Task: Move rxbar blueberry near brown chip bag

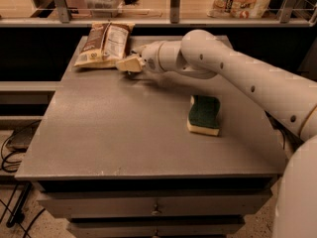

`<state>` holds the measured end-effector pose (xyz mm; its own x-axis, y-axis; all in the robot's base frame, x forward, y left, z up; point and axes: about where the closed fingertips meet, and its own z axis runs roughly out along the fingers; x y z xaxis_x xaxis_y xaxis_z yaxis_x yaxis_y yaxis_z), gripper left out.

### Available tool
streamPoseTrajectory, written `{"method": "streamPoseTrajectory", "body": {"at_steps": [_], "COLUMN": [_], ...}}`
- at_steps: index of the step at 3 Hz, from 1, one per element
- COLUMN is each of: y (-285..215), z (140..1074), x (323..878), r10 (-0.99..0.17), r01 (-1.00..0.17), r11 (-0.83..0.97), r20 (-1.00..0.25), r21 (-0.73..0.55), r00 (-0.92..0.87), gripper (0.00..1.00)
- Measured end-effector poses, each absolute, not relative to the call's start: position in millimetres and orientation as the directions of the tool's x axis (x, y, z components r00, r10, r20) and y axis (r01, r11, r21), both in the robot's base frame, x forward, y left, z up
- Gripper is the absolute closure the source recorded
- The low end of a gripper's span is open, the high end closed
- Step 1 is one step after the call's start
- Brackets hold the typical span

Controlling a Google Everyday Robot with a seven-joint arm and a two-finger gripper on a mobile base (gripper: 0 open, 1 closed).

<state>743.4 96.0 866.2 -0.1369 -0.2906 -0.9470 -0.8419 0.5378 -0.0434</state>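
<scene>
The smooth cream gripper sits upper left, just beside the crinkly brown chip bag; I cannot tell if it holds anything.

Smooth white arm here, fat rounded segments, small dark dots running along the shell. It ends in a cream-tan gripper, just beside the brown chip bag, at the bag's near corner.

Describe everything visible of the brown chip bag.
The brown chip bag lies flat on the grey table, at its far left corner. It is crinkled, brown down its left side and cream-white with printed text on the right. The tool is beside its near right corner; whether they touch cannot be told.
</scene>
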Motion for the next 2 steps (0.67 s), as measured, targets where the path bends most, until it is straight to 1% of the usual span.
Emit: {"method": "streamPoseTrajectory", "body": {"at_steps": [1,2], "y": [101.7,101.7], "z": [871.0,871.0], "x": [753.1,753.1], "r10": [-0.276,-0.276], "r01": [-0.819,-0.819], "r11": [0.573,0.573], "r20": [-0.948,-0.948], "r21": [-0.029,-0.029], "r00": [-0.160,-0.160], "gripper": [0.00,0.00]}}
